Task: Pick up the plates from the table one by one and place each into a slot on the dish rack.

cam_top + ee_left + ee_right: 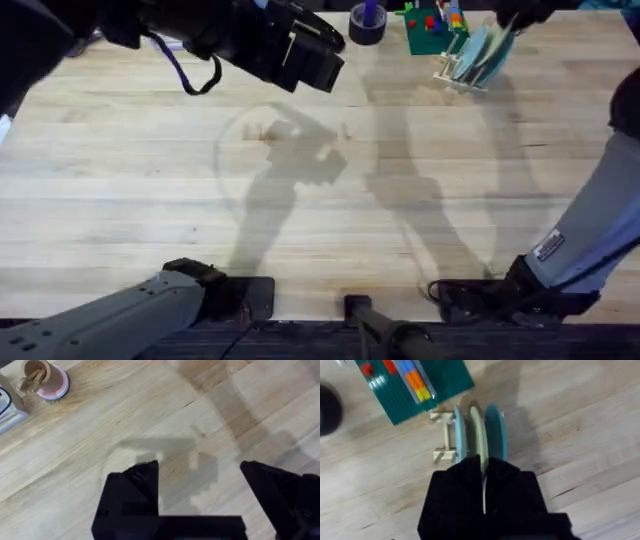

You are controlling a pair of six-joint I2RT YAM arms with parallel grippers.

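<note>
The dish rack (448, 70) stands at the far right of the table (150, 180), and its pale pegs (442, 435) hold three plates on edge. Two are teal plates (496, 430), one on each side of a cream plate (476, 422). My right gripper (483, 467) is directly over the rack (515, 18), with its black fingers shut on the top edge of the cream plate. My left gripper (200, 477) hangs high over the table's far left-centre (310, 55); it is open, with bare wood between its fingers.
A green baseplate with coloured bricks (430, 28) lies just beyond the rack, and a dark tape roll (367, 24) sits to its left. A pink-based wooden item (47, 381) stands farther off in the left wrist view. Both arm bases sit at the near edge.
</note>
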